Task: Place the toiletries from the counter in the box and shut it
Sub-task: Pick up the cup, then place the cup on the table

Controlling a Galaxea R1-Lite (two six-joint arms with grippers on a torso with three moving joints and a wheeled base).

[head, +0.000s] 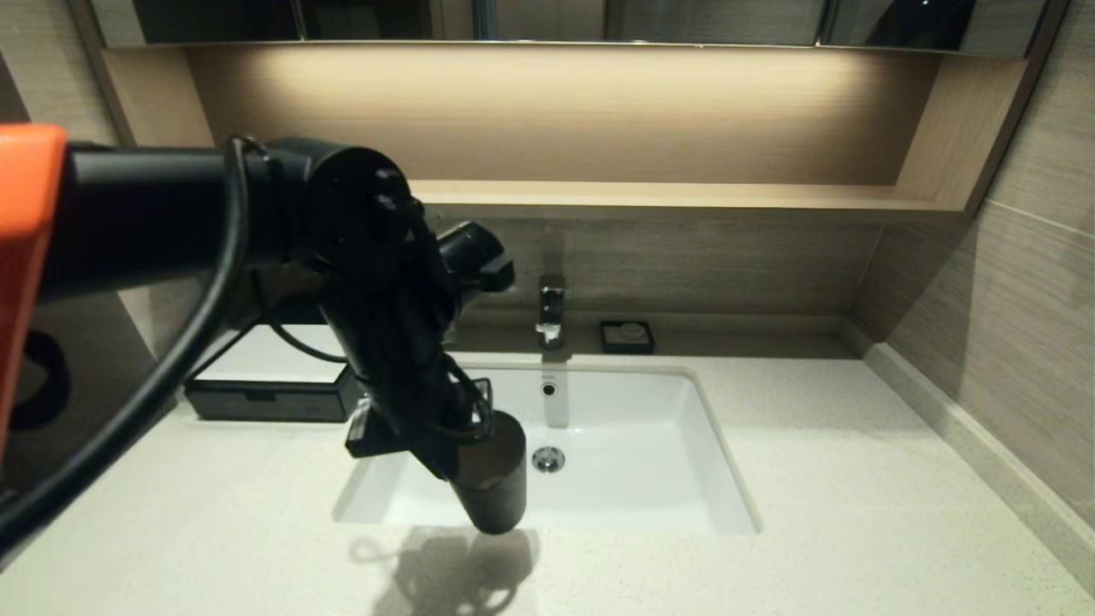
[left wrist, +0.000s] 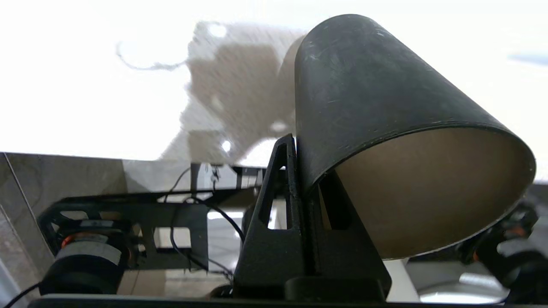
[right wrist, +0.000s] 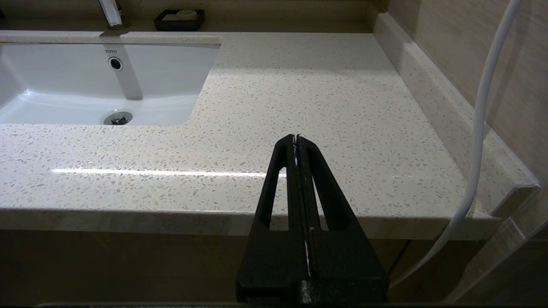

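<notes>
left gripper (left wrist: 299, 145) clamping rim of dark cup (head: 492, 479), hanging over basin (head: 650, 462) front and blocking box (head: 265, 385) at table (head: 855, 479) back-left. soap dish (head: 627, 336) sitting beside faucet (head: 550, 308). right gripper (right wrist: 296, 139) pressed together, idling at table's near edge.

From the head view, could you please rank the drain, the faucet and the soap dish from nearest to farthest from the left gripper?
1. Drain, in the basin just right of the left gripper, which holds a dark cup.
2. Faucet, behind the basin.
3. Soap dish, right of the faucet.
</notes>
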